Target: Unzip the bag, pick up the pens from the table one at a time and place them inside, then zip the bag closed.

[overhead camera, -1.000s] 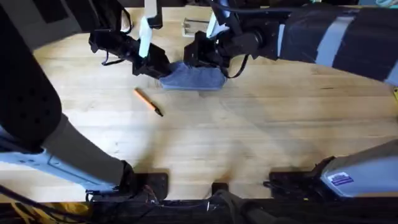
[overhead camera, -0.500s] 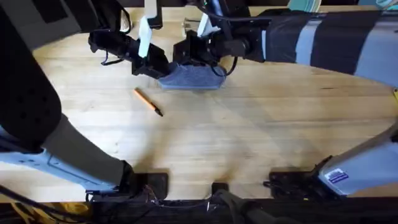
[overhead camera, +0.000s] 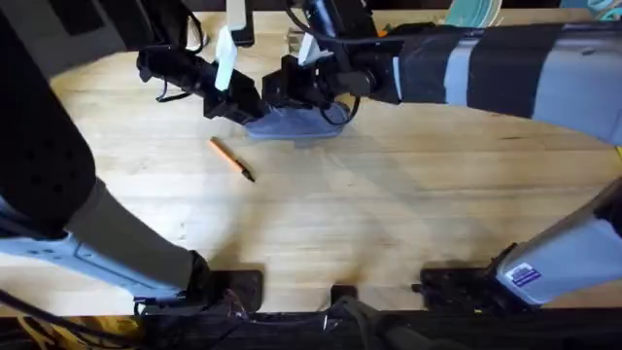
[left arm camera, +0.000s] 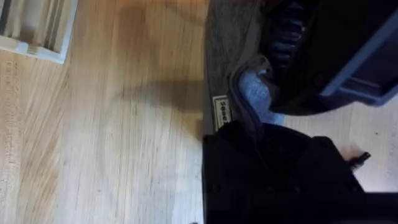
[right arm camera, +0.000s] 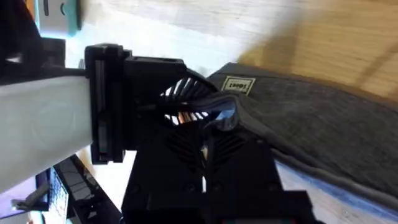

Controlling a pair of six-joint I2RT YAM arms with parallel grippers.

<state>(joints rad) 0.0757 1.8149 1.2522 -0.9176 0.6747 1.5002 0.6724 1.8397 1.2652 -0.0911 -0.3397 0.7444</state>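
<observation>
The blue-grey bag [overhead camera: 303, 123] lies at the far middle of the table [overhead camera: 389, 214]. My left gripper [overhead camera: 240, 103] is shut on the bag's left end, where grey fabric with a small label [left arm camera: 222, 112] bunches against its black fingers [left arm camera: 267, 168]. My right gripper [overhead camera: 289, 94] reaches over the bag from the right, close to the left gripper, and is shut on the metal zipper pull [right arm camera: 210, 116] near the label [right arm camera: 238, 85]. One orange pen [overhead camera: 231, 158] with a black tip lies loose on the wood in front of the bag.
A clear small object [overhead camera: 292, 41] and a teal thing [overhead camera: 476, 12] sit at the table's far edge. A white slatted piece [left arm camera: 31, 31] lies beyond the bag. The right arm's grey sleeve [overhead camera: 505, 68] spans the far right.
My right gripper has slid left along the bag's top toward the left gripper. The left gripper and the pen have stayed in place.
</observation>
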